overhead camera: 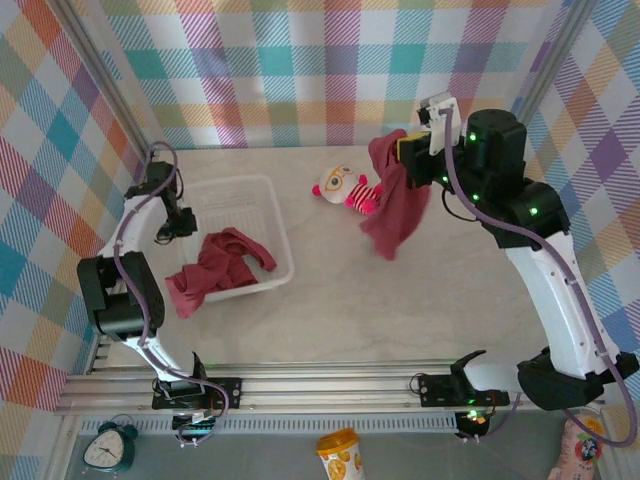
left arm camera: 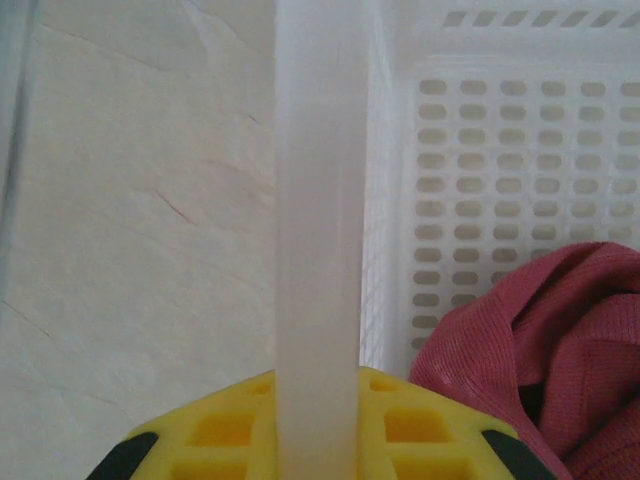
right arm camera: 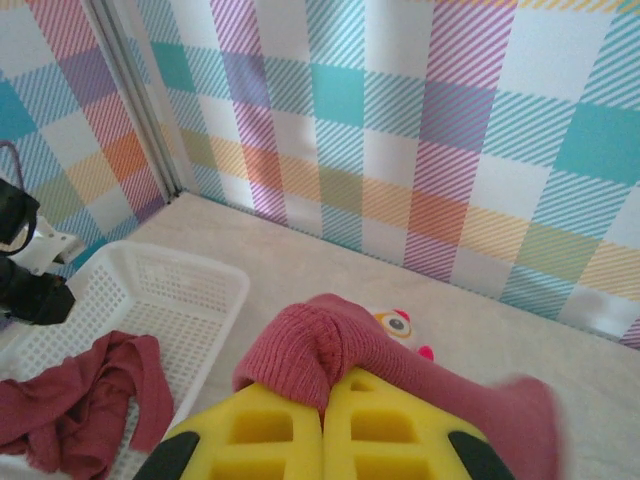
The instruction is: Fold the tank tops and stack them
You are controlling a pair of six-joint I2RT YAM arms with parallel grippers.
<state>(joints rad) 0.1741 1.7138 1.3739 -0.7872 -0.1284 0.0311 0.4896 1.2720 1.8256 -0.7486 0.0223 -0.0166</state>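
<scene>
One maroon tank top point(overhead camera: 394, 205) hangs in the air over the table's far right, with my right gripper point(overhead camera: 404, 150) shut on its bunched top edge. In the right wrist view the yellow fingers point(right arm camera: 290, 425) pinch a fold of this tank top point(right arm camera: 310, 345). A second tank top point(overhead camera: 215, 265) lies crumpled in the white basket point(overhead camera: 262, 190), spilling over its near rim. My left gripper point(overhead camera: 181, 222) is at the basket's left wall. In the left wrist view it point(left arm camera: 318, 388) is shut on the basket's rim point(left arm camera: 318, 200), with the crumpled tank top point(left arm camera: 550, 350) just to the right.
A small striped plush doll point(overhead camera: 345, 188) lies on the table just left of the hanging top, and peeks out behind it point(right arm camera: 396, 322) in the right wrist view. Plaid walls enclose the back and sides. A clock point(overhead camera: 108, 448) and a cup point(overhead camera: 340, 455) sit below the rail.
</scene>
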